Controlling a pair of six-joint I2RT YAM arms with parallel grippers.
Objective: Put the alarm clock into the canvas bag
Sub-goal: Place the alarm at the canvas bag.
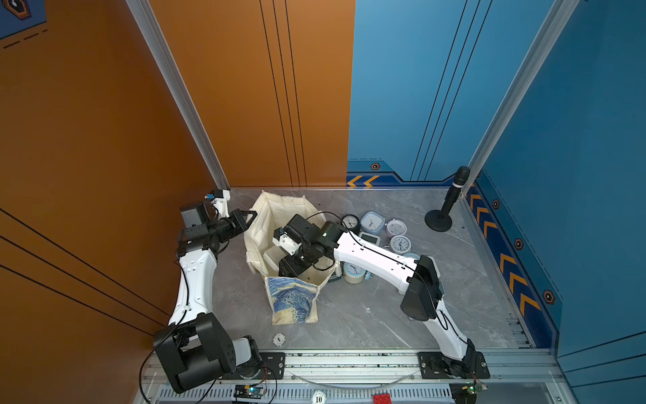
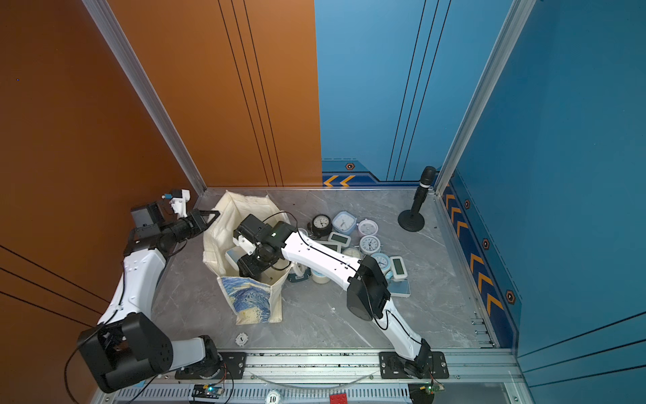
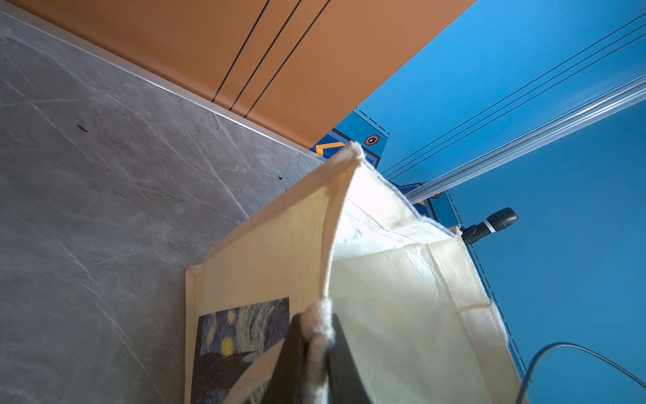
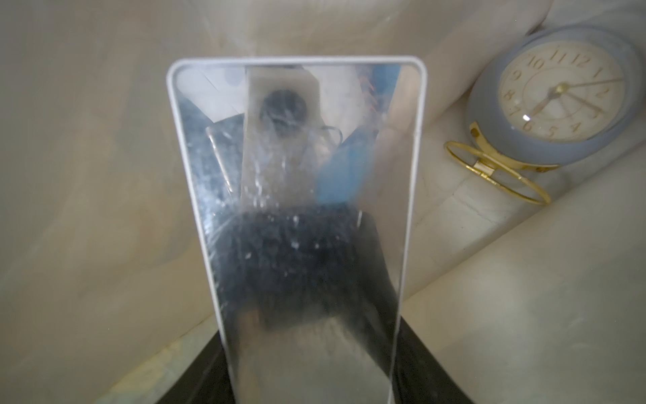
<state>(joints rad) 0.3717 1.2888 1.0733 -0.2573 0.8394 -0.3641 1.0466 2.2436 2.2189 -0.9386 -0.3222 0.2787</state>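
My right claw (image 1: 288,267) is deep inside the cream canvas bag (image 1: 293,304) with its blue-and-yellow swirling print. It is clenched on the lower edges of a flat rectangular alarm clock (image 4: 297,175) with a white plastic frame and a smudged mirror face. My left claw (image 3: 316,335) pinches the bag's soft, fuzzy rim, holding the mouth wide. I judge the alarm clock should go low before I let go, laid flat on the limp cloth floor. It should stay clear of the round grey-blue clock (image 4: 555,94) with cream dial and gold wire stand lying nearby. The glossy face looks slippery.
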